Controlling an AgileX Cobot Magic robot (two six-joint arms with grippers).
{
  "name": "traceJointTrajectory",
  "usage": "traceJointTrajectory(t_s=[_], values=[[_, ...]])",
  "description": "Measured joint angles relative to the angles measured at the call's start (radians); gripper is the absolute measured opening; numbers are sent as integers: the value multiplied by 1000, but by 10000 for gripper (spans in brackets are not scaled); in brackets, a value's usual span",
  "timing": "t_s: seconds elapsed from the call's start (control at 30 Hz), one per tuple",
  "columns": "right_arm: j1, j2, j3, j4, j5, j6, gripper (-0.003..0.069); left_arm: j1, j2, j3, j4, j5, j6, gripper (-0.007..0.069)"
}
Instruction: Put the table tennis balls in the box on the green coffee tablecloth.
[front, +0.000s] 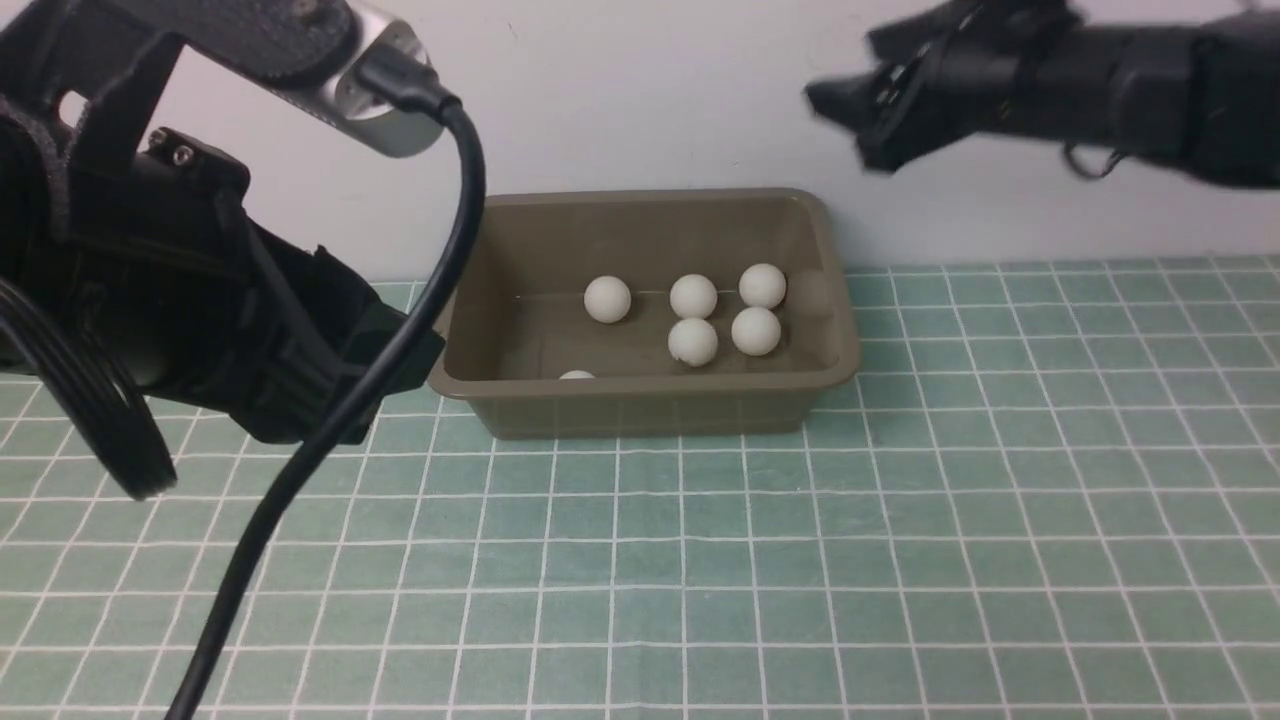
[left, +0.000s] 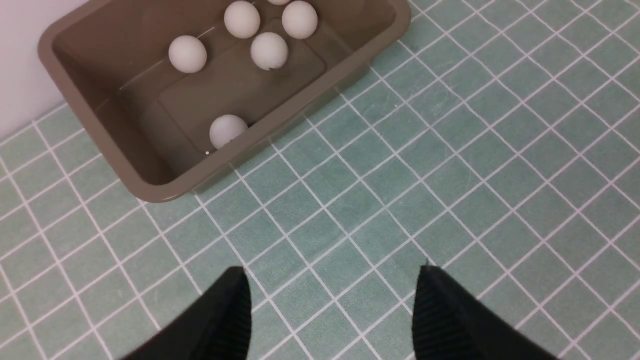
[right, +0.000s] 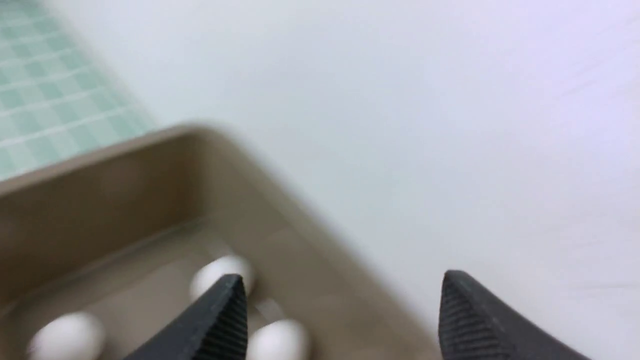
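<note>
The olive-brown box (front: 820, 385) stands on the green coffee tablecloth (front: 900, 520) against the back wall. Several white table tennis balls (front: 693, 297) lie inside it. One (front: 577, 376) is half hidden behind the front wall. A faint blurred pale patch (front: 810, 293) shows by the box's right wall. My right gripper (front: 845, 115) hovers high above the box's right end. In the right wrist view it (right: 342, 285) is open and empty over the box corner (right: 210, 140). My left gripper (left: 332, 275) is open above bare cloth, in front of the box (left: 165, 187) and to its left.
A white wall (front: 650, 90) rises right behind the box. A black cable (front: 465, 220) hangs from my left wrist across the cloth's left front. My left arm (front: 200, 300) fills the left of the front view.
</note>
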Motion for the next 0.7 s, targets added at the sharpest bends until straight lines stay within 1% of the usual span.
traceJointTrajectory(t_s=[0.07, 0.2, 0.23, 0.3, 0.47, 0.53, 0.6, 0.7], values=[[-21, -57, 1, -35, -27, 79, 470, 0, 0, 0, 0, 0, 0, 395], [-47, -179, 1, -156, -30, 314, 470, 0, 0, 0, 0, -8, 0, 395], [-49, -212, 1, -202, 3, 407, 465, 0, 0, 0, 0, -15, 0, 395], [-41, -266, 1, -252, 93, 536, 460, 0, 0, 0, 0, -20, 0, 395], [-15, -307, 1, -288, 259, 649, 452, 0, 0, 0, -1, -31, 0, 395], [16, -315, 1, -323, 394, 724, 444, 0, 0, 0, -1, -43, 0, 395], [32, -315, 1, -359, 457, 758, 440, 0, 0, 0, -1, -43, 0, 395], [66, -320, 2, -534, 531, 863, 433, 0, 0, 0, -7, -43, 0, 395]])
